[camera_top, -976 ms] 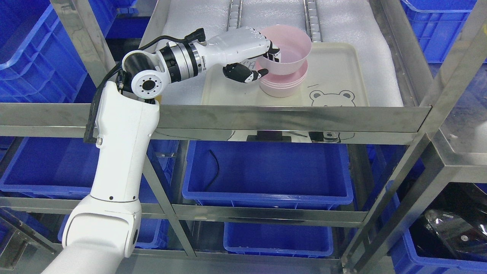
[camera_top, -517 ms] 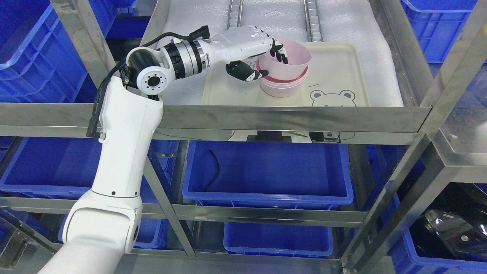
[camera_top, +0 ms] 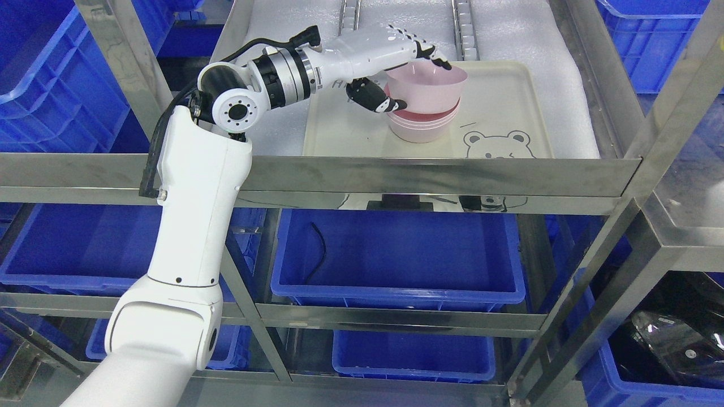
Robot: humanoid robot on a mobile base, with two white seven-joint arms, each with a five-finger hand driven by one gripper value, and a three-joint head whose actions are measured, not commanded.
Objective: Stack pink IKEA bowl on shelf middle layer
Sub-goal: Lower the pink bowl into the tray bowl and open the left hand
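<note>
The left hand [camera_top: 408, 70] reaches in from the frame's left, its black-tipped fingers [camera_top: 436, 56] stretched over the near-left rim of the pink bowl [camera_top: 430, 90] and the thumb [camera_top: 380, 100] against the outer wall below; whether they still pinch the wall or lie loose on it I cannot tell, though the fingers look extended rather than curled. The bowl sits in the upper middle of the frame, nested into a stack of pink bowls [camera_top: 421, 127] on a cream tray [camera_top: 498, 102] with a bear drawing, on the foam-lined steel shelf [camera_top: 430, 175]. It stands mouth up, axis nearly vertical, with a slight tilt that leaves a darker band showing between it and the bowl under it, so it seems not fully seated. By its look it is thin, stiff plastic: light, smooth and likely slippery, hard to break but easy to tip or skid. The rim, pinched wall-between-fingers, seems the sensible hold. The right hand is out of view.
</note>
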